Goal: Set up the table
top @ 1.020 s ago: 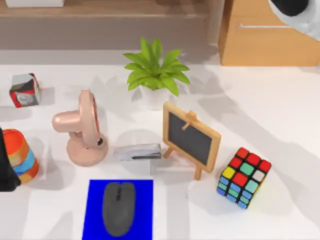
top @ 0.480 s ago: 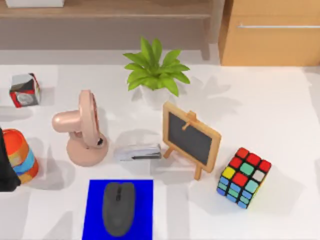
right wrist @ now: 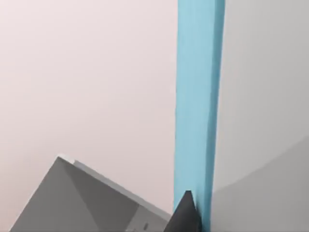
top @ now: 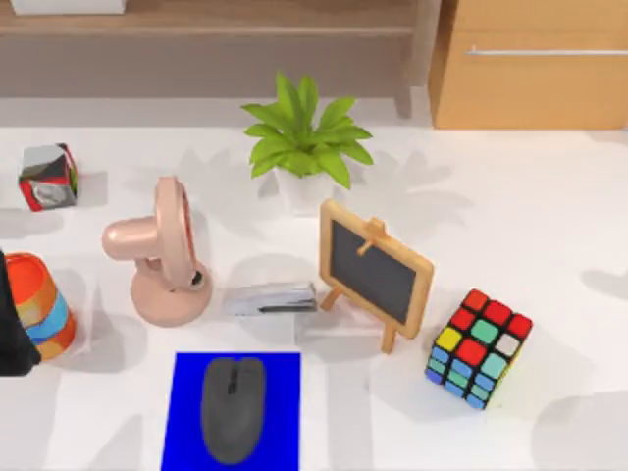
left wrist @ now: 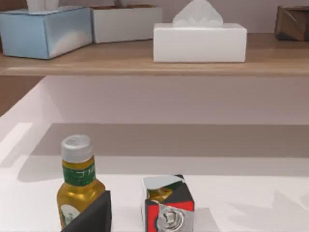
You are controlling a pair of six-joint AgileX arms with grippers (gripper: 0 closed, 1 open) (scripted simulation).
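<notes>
Table (top: 549,216): a broad white top is seen, spread across the scene and bearing every object.
Centre: a potted plant (top: 304,137) is set far; a small chalkboard easel (top: 375,270) stands nearer, right of a stapler (top: 270,298).
Left: a pink desk fan (top: 162,255), a striped cup (top: 39,306) and a small cube (top: 47,177) are placed.
Near: a grey mouse (top: 233,407) is laid on a blue mat (top: 186,412); a colour cube (top: 478,347) sits right.
Left arm (top: 12,334): seen at the left edge; claw state cannot be told.

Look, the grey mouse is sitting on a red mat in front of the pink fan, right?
Not quite. The mat under the grey mouse is blue, not red, as the top view shows. The rest holds: the mouse lies on it on the white table, in front of the pink fan.
</notes>
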